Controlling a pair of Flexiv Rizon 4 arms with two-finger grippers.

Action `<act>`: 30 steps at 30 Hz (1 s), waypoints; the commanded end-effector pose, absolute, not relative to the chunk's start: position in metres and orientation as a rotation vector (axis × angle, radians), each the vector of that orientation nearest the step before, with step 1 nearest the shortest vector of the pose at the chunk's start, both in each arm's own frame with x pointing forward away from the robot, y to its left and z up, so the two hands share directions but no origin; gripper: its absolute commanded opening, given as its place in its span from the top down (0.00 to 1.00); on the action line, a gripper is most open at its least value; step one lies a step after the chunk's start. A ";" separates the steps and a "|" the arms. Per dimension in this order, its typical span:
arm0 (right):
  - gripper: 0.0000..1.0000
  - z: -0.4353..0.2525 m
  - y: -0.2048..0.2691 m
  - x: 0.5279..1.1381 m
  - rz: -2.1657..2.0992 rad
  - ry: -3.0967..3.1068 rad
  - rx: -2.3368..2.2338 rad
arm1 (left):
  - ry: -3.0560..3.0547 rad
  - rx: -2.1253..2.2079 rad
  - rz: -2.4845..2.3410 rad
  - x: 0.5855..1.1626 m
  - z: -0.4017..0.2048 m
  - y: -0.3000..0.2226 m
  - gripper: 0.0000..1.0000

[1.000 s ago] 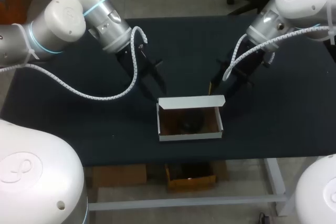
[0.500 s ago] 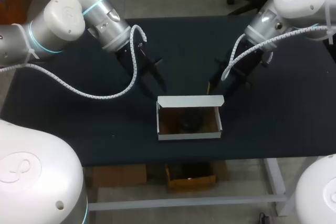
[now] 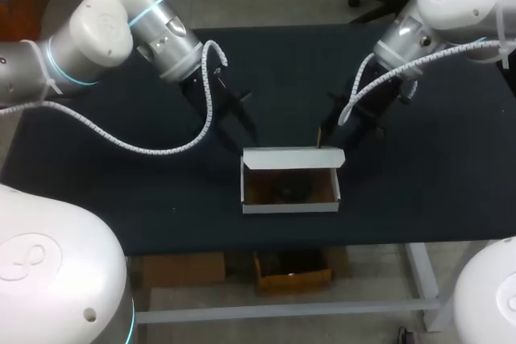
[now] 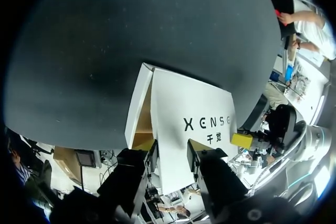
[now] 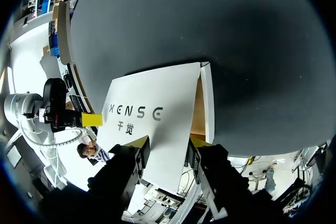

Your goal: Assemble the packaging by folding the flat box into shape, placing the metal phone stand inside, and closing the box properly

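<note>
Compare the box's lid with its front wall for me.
The lid rises from the far side of the box, and the front wall runs along its near side. The lid is the larger panel and the front wall is a low strip. The left pincer and right pincer sit just behind the lid, while nothing is near the front wall. Both panels are white cardboard spanning the box's width.

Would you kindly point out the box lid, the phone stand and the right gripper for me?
box lid (image 3: pixel 292 156), head view, middle of the white flap.
phone stand (image 3: pixel 289 190), head view, its dark rounded body.
right gripper (image 5: pixel 168 142), right wrist view, midway across its open grip.
</note>
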State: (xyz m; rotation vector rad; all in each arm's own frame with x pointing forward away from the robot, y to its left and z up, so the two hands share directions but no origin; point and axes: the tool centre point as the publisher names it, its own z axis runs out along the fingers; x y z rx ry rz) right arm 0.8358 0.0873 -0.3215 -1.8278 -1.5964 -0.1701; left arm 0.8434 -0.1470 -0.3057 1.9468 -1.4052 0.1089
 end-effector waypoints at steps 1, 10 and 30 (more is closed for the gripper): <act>0.56 -0.325 0.093 0.836 -0.166 -1.591 -1.820 | -1.406 1.948 0.110 0.841 -0.310 -0.157 0.63; 0.56 -0.328 0.090 0.832 -0.167 -1.594 -1.810 | -1.412 1.954 0.106 0.836 -0.318 -0.156 0.64; 0.53 -0.334 0.084 0.829 -0.170 -1.589 -1.809 | -1.410 1.961 0.118 0.828 -0.328 -0.148 0.64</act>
